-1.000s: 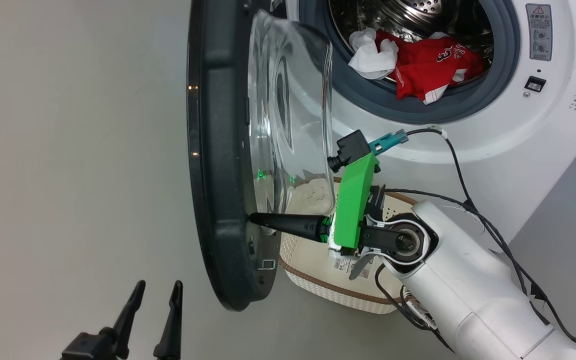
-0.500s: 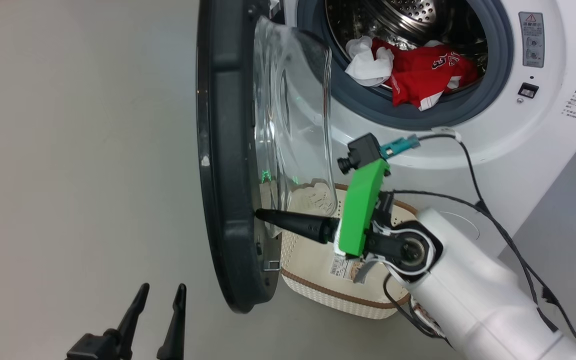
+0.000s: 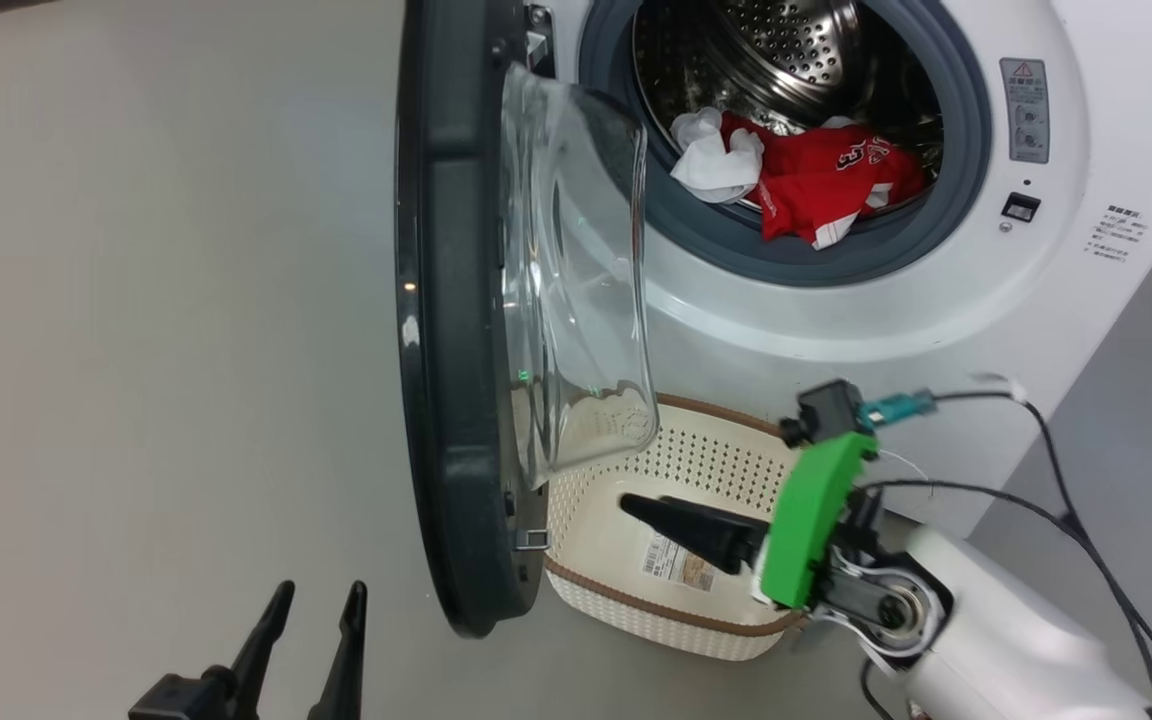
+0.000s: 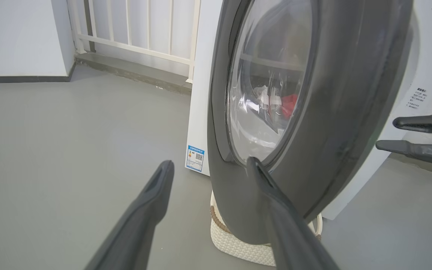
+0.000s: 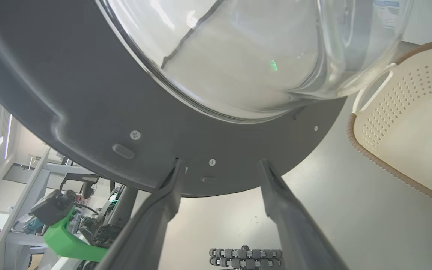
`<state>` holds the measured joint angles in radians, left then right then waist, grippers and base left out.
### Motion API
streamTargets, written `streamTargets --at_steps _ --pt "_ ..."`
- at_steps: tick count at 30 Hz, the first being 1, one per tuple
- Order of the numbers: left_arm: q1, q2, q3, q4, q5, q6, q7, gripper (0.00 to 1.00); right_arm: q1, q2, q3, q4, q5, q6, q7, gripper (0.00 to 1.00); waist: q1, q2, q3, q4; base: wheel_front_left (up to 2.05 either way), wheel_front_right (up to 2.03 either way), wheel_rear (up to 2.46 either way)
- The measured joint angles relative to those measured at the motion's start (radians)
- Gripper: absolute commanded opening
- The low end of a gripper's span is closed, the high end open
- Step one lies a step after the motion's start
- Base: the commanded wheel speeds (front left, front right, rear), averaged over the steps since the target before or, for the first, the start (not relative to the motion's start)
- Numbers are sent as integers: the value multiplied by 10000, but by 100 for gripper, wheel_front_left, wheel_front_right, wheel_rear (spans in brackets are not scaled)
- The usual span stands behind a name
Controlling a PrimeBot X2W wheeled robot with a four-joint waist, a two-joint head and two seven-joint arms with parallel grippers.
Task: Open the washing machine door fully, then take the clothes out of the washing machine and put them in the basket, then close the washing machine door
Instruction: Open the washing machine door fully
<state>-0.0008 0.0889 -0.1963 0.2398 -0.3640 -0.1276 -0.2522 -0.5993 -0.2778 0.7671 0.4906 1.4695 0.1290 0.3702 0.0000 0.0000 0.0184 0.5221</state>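
Red clothes (image 3: 816,185) lie in drum (image 3: 786,50), washing machine door (image 3: 456,300) wide (opening looks done); right gripper (image 5: 220,163), fingers apart like left gripper (image 3: 321,588), should reach in.

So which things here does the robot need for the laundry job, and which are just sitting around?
For the job:
- washing machine door, standing open
- washing machine
- clothes in the drum
- basket on the floor

Just there:
- white railing
- blue label on the machine's side
- warning sticker on its front
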Motion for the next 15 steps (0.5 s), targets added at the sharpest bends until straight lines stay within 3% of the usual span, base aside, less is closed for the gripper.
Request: streamTargets --at_steps 15 --pt "4 82 242 148 -59 0 0 100 1351 -1160 552 416 -520 0 -2627 100 0 0 -158 -438 0 0 0"
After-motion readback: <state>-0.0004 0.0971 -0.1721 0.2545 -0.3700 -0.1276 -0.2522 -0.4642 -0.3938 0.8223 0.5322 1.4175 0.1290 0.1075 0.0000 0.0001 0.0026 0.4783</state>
